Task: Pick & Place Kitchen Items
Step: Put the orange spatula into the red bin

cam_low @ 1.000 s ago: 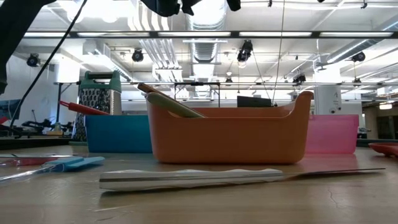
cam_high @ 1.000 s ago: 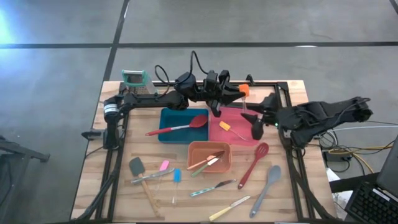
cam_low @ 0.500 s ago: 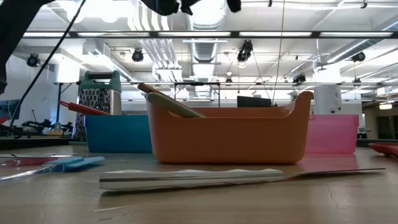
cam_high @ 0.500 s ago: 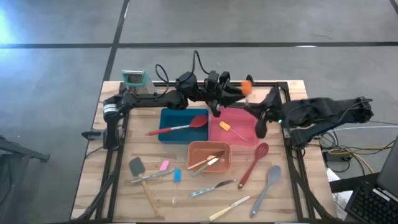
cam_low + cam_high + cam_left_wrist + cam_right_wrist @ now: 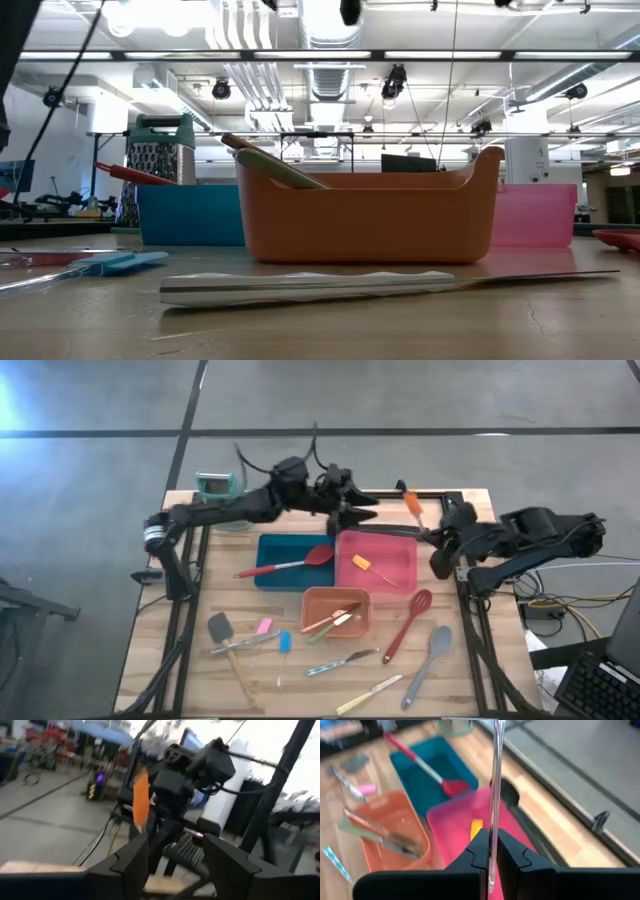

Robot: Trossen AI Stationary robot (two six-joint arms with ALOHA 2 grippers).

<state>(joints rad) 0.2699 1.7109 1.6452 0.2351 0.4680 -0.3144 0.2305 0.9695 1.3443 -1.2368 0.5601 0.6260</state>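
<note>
1. Two grippers work near the pink tray (image 5: 400, 540). The right gripper (image 5: 490, 851) sits just off that tray's right side, its fingers (image 5: 479, 851) pressed together on the clear handle of an orange spatula (image 5: 410, 503).
2. The spatula's orange head sticks up beyond the tray's far right corner, clear of the table.
3. The left gripper (image 5: 362, 514) hangs over the tray's far edge, its fingers (image 5: 131, 857) spread partway with nothing between them; in the left wrist view the orange head shows beyond them, untouched.
4. A second small orange spatula (image 5: 363, 564) lies inside the pink tray.
5. A red spoon (image 5: 290, 563) lies across the blue tray (image 5: 272, 548), just left of the pink one.
</note>
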